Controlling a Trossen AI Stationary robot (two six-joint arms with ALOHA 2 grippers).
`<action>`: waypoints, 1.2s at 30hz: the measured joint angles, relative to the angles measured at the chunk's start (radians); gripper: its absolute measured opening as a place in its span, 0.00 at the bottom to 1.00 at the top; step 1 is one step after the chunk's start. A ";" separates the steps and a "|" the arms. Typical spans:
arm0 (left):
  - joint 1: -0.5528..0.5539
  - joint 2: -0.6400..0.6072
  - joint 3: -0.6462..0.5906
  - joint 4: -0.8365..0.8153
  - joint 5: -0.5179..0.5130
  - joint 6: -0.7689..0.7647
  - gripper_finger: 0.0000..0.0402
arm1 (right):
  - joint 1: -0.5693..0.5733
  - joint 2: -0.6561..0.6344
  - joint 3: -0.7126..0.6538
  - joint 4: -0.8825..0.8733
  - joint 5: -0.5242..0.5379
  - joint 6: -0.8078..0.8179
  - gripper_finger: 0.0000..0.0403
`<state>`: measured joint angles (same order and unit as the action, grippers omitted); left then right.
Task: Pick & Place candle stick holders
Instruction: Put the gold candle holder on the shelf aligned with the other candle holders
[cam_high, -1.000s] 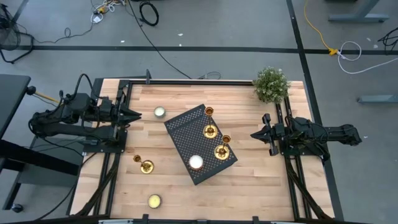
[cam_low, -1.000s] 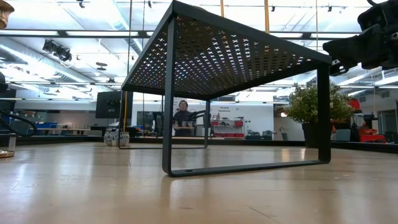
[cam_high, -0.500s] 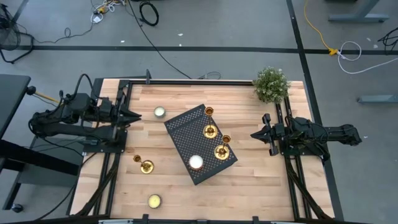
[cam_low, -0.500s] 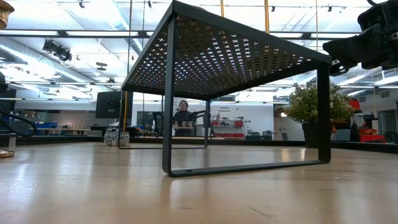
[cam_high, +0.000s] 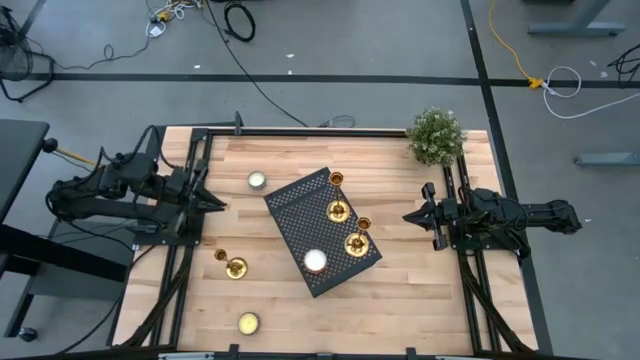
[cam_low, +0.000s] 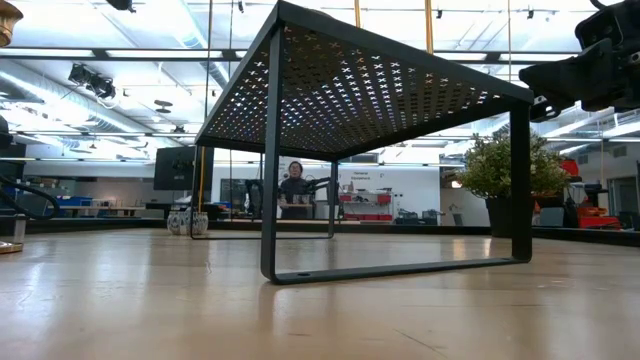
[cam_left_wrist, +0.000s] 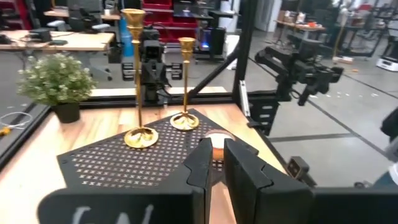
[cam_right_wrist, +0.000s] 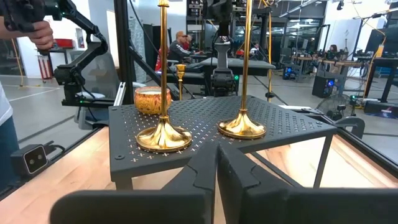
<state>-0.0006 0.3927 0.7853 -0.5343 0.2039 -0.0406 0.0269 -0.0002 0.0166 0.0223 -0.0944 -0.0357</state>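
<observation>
Left gripper (cam_high: 218, 205) at nine o'clock, fingers pinched empty; right gripper (cam_high: 408, 216) at three likewise. Overhead shows an upright candle stick holder (cam_high: 229, 263) at seven.

- We count three candle stick holders (cam_high: 338, 211), shiny gold metal with round flared bases and thin stems: two at the centre of the high view, one at its lower left.
- We count three flat round tealight candles (cam_high: 257, 180): one upper left of centre, one at the bottom left, one white just below centre.
- We see one black perforated metal rack (cam_high: 300, 215), mid-frame.
- We see one small green potted plant (cam_high: 436, 136), upper right.
- We see one light wooden table (cam_high: 400, 300).
- We count two dark robot arms: the left arm (cam_high: 110, 190) and the right arm (cam_high: 500, 215).
</observation>
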 joint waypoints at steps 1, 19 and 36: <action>0.000 0.001 0.000 0.000 0.006 0.000 0.11 | 0.000 0.000 0.000 0.000 0.000 0.000 0.04; 0.000 0.221 0.173 -0.209 0.048 0.053 0.11 | 0.000 0.000 0.000 0.000 0.000 0.000 0.04; -0.039 0.286 0.263 -0.431 0.014 0.000 0.11 | 0.000 0.000 0.000 0.000 0.000 0.000 0.04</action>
<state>-0.0395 0.6785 1.0481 -0.9656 0.2177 -0.0410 0.0266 -0.0002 0.0166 0.0223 -0.0944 -0.0355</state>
